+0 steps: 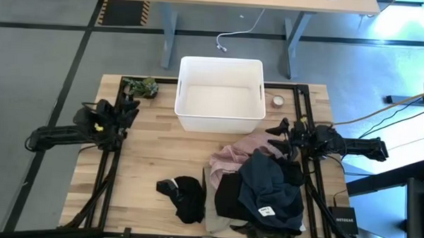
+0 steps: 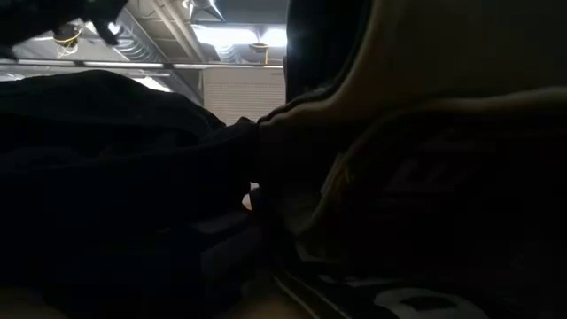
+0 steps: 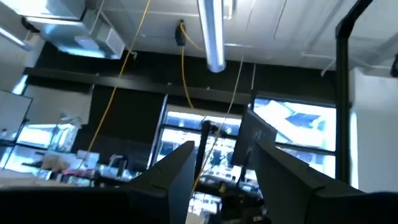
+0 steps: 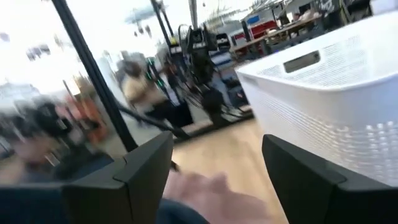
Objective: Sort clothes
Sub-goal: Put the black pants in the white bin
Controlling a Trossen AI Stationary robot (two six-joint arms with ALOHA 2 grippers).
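Note:
The clothes lie in a pile on the table's near right: a pale pink garment (image 1: 240, 152), a navy one with a white label (image 1: 273, 188), a black one (image 1: 227, 196) and a beige one (image 1: 212, 219) under them. A separate black garment (image 1: 184, 197) lies to their left. In the low view dark cloth (image 2: 115, 195) and beige cloth (image 2: 443, 62) fill the picture. My right gripper (image 1: 279, 128) (image 4: 217, 146) is open, over the pink garment's (image 4: 205, 199) far edge, beside the white bin (image 1: 220, 94) (image 4: 336, 93). My left gripper (image 1: 131, 105) (image 3: 221, 155) is open and empty at the table's left.
A small green mottled lump (image 1: 141, 87) lies at the far left, left of the bin. A small candle in a jar stands right of the bin. Bare wood (image 1: 154, 149) shows between the left arm and the pile.

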